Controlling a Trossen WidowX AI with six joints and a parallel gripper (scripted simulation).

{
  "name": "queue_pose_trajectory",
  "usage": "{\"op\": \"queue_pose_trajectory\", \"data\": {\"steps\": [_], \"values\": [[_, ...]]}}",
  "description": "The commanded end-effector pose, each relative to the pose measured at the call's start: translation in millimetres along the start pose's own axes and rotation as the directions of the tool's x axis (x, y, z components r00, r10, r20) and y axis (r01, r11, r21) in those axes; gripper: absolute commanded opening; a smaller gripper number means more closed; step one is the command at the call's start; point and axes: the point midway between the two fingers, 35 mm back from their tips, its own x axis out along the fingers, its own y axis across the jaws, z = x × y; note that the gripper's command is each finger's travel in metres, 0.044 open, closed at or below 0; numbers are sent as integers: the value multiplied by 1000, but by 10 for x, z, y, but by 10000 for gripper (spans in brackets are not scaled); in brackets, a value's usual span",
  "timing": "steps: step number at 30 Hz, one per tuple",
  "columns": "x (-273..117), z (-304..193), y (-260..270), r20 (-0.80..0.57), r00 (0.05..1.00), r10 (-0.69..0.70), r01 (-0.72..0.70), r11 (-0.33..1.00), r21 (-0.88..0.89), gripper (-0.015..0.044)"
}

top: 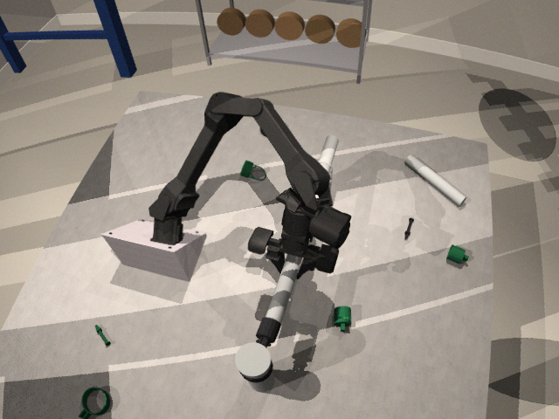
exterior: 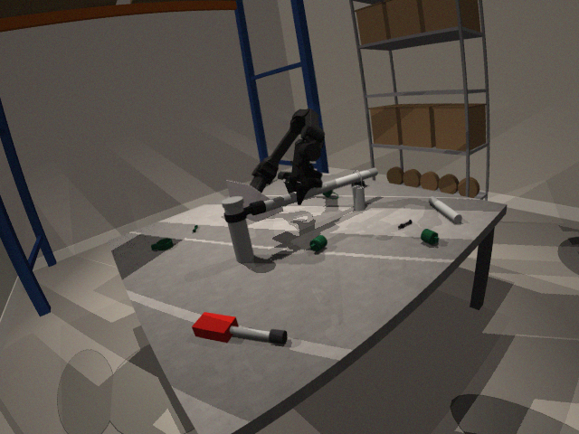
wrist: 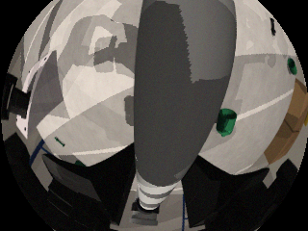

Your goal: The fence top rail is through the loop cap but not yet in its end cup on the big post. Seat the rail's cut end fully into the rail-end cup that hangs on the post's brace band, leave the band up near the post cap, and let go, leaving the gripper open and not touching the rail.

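Note:
The white rail (top: 283,288) (exterior: 346,179) (wrist: 185,96) runs from beyond the small post (exterior: 358,200) to the black rail-end cup (top: 268,330) (exterior: 257,207) (wrist: 146,211). Its near end meets the cup's mouth in line; how deep it sits inside is hidden. The cup hangs on the black brace band (exterior: 234,217), just under the cap (top: 252,360) of the big upright post (exterior: 240,240). The rail's far part passes over the small post through a thin loop. My gripper (top: 290,269) (exterior: 299,198) (wrist: 160,146) is shut on the rail, some way back from the cup.
A green cup (top: 342,317) (exterior: 318,242) (wrist: 226,121) lies beside the rail. A loose white pipe (top: 435,180) (exterior: 445,210), a black bolt (top: 409,228) and another green cup (top: 457,254) lie right. A green ring (top: 83,399) and green bolt (top: 102,334) lie left. A red block (exterior: 214,326) lies near the front.

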Motion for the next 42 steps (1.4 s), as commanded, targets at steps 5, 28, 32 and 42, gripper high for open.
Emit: {"op": "queue_pose_trajectory", "data": {"steps": [5, 28, 32, 42], "values": [[-17, -74, 5, -17, 1000, -4, 4, 1000, 1, 0], [0, 0, 0, 0, 1000, 0, 0, 1000, 0, 0], [-1, -3, 1, 0, 1000, 0, 0, 1000, 0, 0], [-8, -13, 4, -4, 1000, 0, 0, 1000, 1, 0]]}}
